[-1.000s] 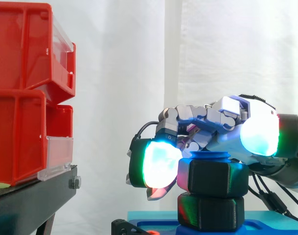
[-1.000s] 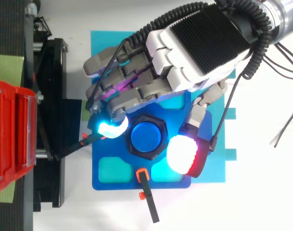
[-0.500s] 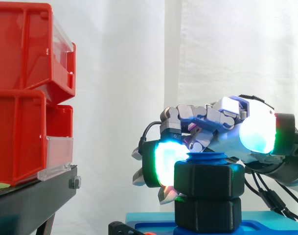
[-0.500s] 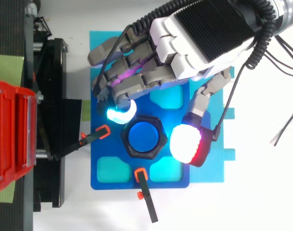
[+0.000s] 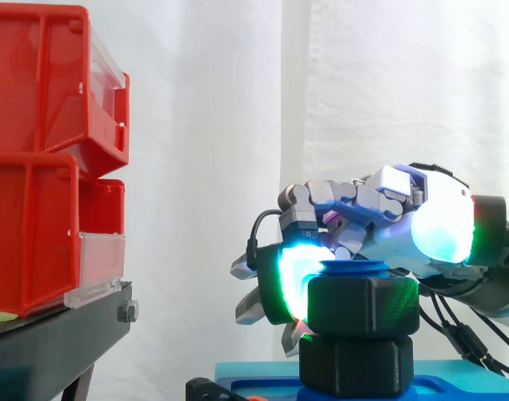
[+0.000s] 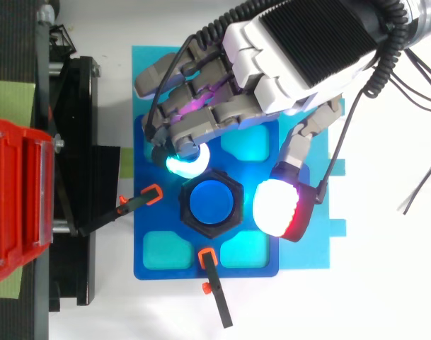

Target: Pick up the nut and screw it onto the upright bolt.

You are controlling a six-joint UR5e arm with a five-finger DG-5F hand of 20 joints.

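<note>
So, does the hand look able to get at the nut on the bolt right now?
Probably yes: the hand sits right beside the nut, which stands up on the bolt above the blue plate, with nothing between them.

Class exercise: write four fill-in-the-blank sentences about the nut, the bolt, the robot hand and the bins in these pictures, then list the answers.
1. The nut sitting around the bolt is ___ in colour.
2. Seen from above, the bolt tip inside the nut is ___.
3. In the side view, the hand reaches in from the ___ edge.
4. The bins on the black stand are ___.

Missing words: black; blue; right; red.
</note>
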